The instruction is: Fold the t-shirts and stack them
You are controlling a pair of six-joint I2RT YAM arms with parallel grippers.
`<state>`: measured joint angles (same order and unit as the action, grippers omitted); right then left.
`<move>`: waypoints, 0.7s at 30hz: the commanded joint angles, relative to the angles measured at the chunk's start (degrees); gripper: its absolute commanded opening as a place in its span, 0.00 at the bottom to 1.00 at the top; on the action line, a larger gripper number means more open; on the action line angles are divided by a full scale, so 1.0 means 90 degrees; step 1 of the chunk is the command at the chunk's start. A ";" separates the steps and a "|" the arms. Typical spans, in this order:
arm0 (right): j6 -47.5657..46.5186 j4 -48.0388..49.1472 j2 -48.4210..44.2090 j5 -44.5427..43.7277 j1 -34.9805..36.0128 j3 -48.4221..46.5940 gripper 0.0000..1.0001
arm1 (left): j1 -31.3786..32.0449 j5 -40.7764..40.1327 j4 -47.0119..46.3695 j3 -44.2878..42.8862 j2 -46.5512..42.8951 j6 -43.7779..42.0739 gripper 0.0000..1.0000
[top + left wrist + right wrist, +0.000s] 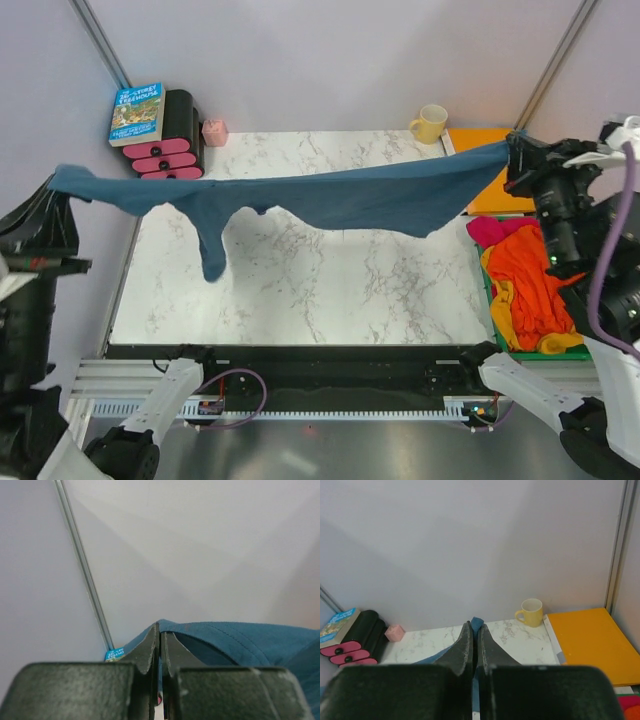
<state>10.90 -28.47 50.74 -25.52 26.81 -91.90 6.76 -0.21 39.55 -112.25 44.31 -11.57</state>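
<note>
Cloth hangs in the air here: the teal shirt is stretched across the table between the two arms, clear of the marble. The left gripper pinches one end out past the table's left edge. The right gripper pinches the other end near the folder and the mug. Both wrist views show the jaws pressed together with a thin fold of teal fabric between them, so each is clamped on the shirt.

The shirt looks light and fully limp. It sags in the middle, and one sleeve dangles low towards the marble. It will likely drape and crease wherever tension drops, and thin knit may slip out of a narrow pinch if tugged hard. The safest holds are probably hems and seams, where the doubled cloth gives the pads more to bite on. Matching corners would let it lie flat when lowered. Which edge is held now I cannot tell.

The pile of orange, pink and yellow shirts lies bunched at the table's right side, not yet folded.
</note>
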 commanded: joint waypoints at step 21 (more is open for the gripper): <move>-0.0146 0.0965 0.1616 -0.0788 -0.0010 0.0240 0.00 | 0.0039 -0.0134 -0.1073 0.1709 0.0924 -0.0179 0.02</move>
<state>11.57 -27.07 57.39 -28.23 26.83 -91.09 7.14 0.34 39.18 -102.28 47.83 -10.57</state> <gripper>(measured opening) 0.022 0.029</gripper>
